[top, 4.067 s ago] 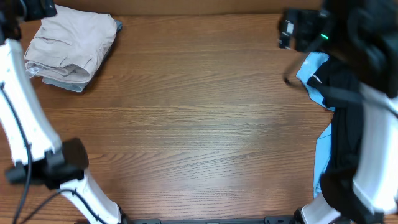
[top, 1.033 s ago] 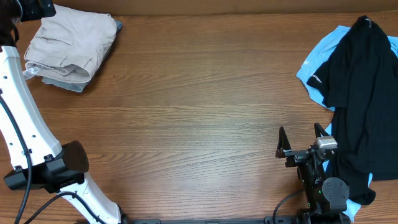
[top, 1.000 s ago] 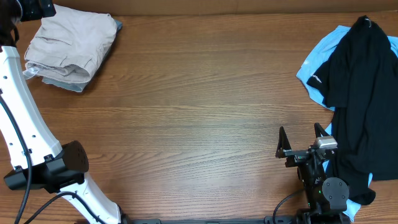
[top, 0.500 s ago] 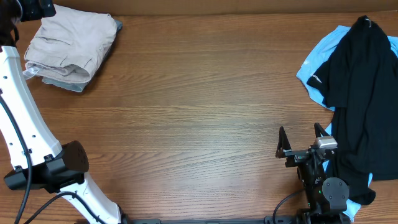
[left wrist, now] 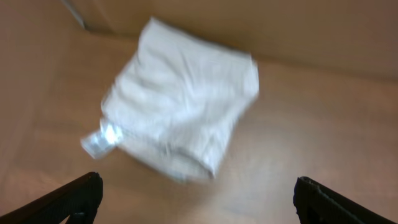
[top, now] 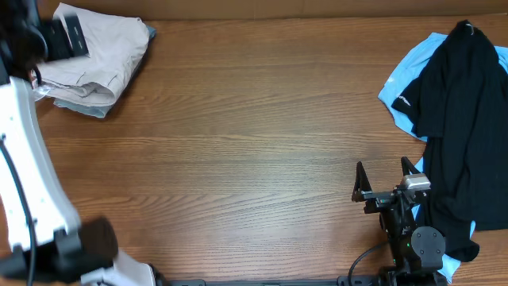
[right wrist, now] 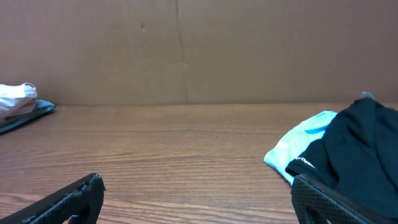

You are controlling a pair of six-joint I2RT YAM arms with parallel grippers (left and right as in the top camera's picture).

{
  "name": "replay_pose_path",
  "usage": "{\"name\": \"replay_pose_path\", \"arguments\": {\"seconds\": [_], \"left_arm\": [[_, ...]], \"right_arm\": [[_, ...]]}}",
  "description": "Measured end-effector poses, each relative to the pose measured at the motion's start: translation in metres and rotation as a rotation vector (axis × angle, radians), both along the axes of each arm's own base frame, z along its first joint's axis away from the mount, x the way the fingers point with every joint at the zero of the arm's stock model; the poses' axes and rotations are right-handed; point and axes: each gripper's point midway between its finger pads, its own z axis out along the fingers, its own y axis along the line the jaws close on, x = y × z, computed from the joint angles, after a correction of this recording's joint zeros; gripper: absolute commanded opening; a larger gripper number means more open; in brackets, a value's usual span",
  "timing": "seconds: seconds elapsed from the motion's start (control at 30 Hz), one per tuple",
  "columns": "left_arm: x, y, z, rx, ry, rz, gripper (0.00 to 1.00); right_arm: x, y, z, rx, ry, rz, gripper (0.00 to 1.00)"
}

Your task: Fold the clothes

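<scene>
A wide wooden table (top: pixel 254 151) fills the overhead shot. Along its right edge a black top (top: pixel 460 119) lies draped over a sky-blue top (top: pixel 403 94). Over in the far left corner sits the beige garment (top: pixel 99 56), a folded bundle resting on a piece of light-blue denim (top: pixel 89 110) that peeks out underneath. Above that bundle hangs the left end effector (left wrist: pixel 196 186), its view blurred, fingers spread wide and gripping nothing. At the near edge, just beside the black top, the right end effector (top: pixel 384 171) sits low, fingers parted, empty, well apart from the beige garment.
</scene>
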Motion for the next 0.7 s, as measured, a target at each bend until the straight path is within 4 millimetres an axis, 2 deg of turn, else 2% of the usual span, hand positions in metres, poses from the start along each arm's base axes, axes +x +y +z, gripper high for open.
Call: {"name": "replay_pose_path", "arguments": {"seconds": [0.17, 0.27, 0.4, 0.47, 0.63, 0.7], "left_arm": [[-0.071, -0.025, -0.051, -0.05, 0.144, -0.001, 1.0], [-0.111, -0.043, -0.093, -0.084, 0.25, -0.013, 1.0], [-0.153, -0.068, -0.153, -0.085, 0.358, -0.053, 1.0], [-0.153, -0.075, -0.174, -0.048, 0.301, -0.081, 1.0], [-0.132, -0.094, -0.197, 0.04, 0.01, -0.154, 1.0], [-0.133, -0.103, -0.209, 0.059, -0.084, -0.182, 1.0]], "right_arm": [[0.0, 0.0, 0.0, 0.0, 0.001, 0.0, 1.0], [0.0, 0.0, 0.0, 0.0, 0.0, 0.0, 1.0], [0.0, 0.0, 0.0, 0.0, 0.001, 0.0, 1.0], [0.0, 0.0, 0.0, 0.0, 0.001, -0.001, 1.0], [0.0, 0.0, 0.0, 0.0, 0.0, 0.0, 1.0], [0.0, 0.0, 0.0, 0.0, 0.001, 0.0, 1.0]]}}
